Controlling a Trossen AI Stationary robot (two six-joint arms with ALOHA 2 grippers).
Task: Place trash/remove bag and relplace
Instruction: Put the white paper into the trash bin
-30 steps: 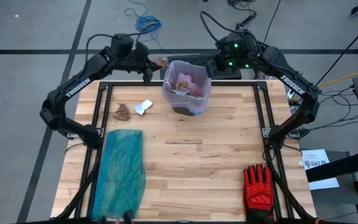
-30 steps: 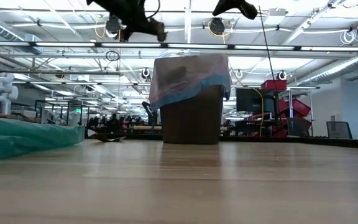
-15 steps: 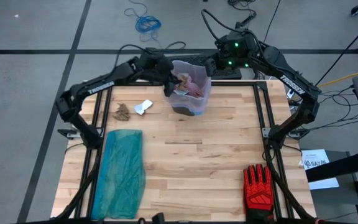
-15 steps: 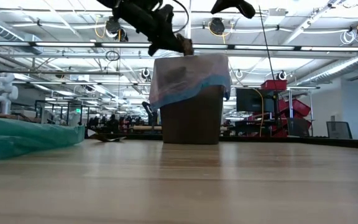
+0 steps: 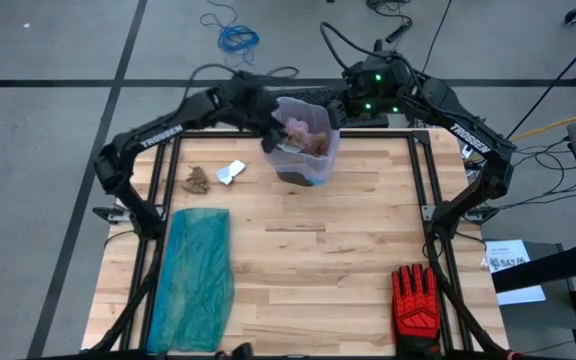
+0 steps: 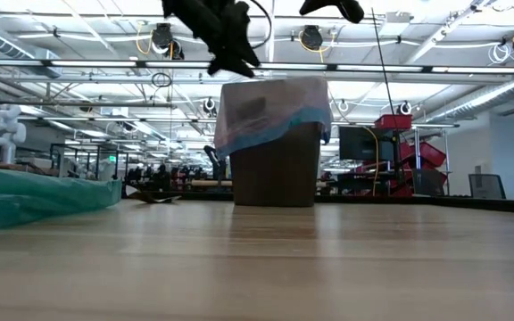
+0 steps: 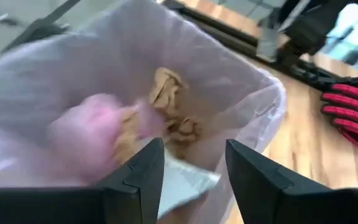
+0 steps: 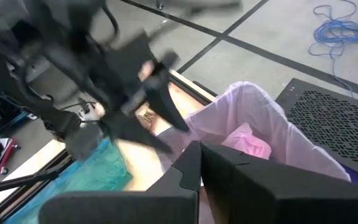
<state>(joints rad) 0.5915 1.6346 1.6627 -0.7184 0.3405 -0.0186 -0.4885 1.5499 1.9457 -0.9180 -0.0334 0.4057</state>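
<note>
A dark bin (image 6: 275, 169) stands at the table's far middle, lined with the pinkish bag (image 5: 308, 128), whose blue drawstring rim (image 6: 279, 123) folds over the outside. Brown trash wads (image 7: 166, 118) and a white scrap (image 7: 185, 182) lie inside the bag. My left gripper (image 7: 194, 168) hovers open over the bag's left rim (image 5: 271, 130), nothing between its fingers. My right gripper (image 8: 201, 163) is shut, high beyond the bin's far right side (image 5: 344, 106). One brown wad (image 5: 197, 180) and a white scrap (image 5: 231, 172) lie on the table left of the bin.
A teal-green plastic bag (image 5: 200, 275) lies flat along the table's near left. A red-and-black glove (image 5: 414, 305) lies at the near right corner. The wooden tabletop (image 5: 318, 240) between them is bare.
My left gripper has carried a brown wad from beyond the table's far left toward the bin, sinking a little over the bag's left rim. There it has opened and let go; the wad has left its fingers.
</note>
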